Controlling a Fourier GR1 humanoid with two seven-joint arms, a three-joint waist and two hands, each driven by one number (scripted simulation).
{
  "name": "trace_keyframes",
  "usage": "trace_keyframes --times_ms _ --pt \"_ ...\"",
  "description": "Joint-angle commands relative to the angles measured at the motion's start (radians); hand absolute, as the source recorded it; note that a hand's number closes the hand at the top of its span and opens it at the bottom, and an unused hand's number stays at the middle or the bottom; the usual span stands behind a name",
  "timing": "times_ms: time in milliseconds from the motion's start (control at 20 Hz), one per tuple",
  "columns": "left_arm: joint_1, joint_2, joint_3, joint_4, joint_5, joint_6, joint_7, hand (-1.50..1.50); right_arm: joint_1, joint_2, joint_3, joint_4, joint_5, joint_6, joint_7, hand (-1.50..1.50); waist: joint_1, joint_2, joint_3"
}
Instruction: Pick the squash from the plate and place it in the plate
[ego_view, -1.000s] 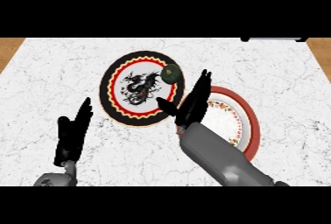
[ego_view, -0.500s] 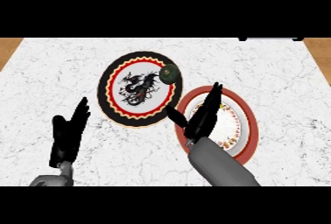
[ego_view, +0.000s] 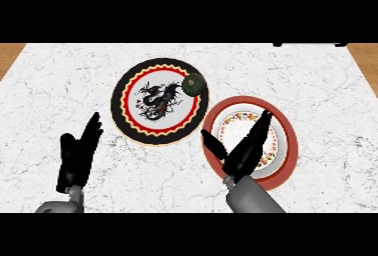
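At the counter's (ego_view: 325, 90) near edge, toward its left corner, the left hand (ego_view: 76, 160) stands above the white marbled surface with its fingers straight and upright, spread apart, holding nothing; its grey forearm (ego_view: 59, 206) enters at the view's lower edge. To its right, also at the near edge, the right forearm (ego_view: 251, 197) rises to the right hand (ego_view: 242, 150), which is over the near-left part of the red-rimmed plate (ego_view: 289, 135). That hand's fingers are straight and extended toward the far right, the thumb set off to the left over the plate's left rim; the hand is wide and carries nothing. Whether it touches the plate cannot be told. The red-rimmed plate lies right of the counter's middle, with a white centre and a floral band inside the red rim; the part not covered by the hand bears no object. Just beside it, to the far left, lies the black-rimmed plate (ego_view: 125, 90), with a red and yellow zigzag ring and a dark dragon figure at its white centre; the two rims are close or touching where they meet. The squash (ego_view: 193, 84), dark green and round, rests on the far-right rim of the black-rimmed plate, well apart from both hands. A strip of wood (ego_view: 15, 50) shows beyond the counter's far corners.
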Motion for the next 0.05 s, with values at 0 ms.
trace_keyframes --times_ms 0 --pt "-0.041 -0.016 0.005 0.021 -0.006 0.008 0.013 0.0 0.02 0.0 -0.042 -0.057 0.046 0.129 0.046 -1.5 0.003 0.003 0.0"
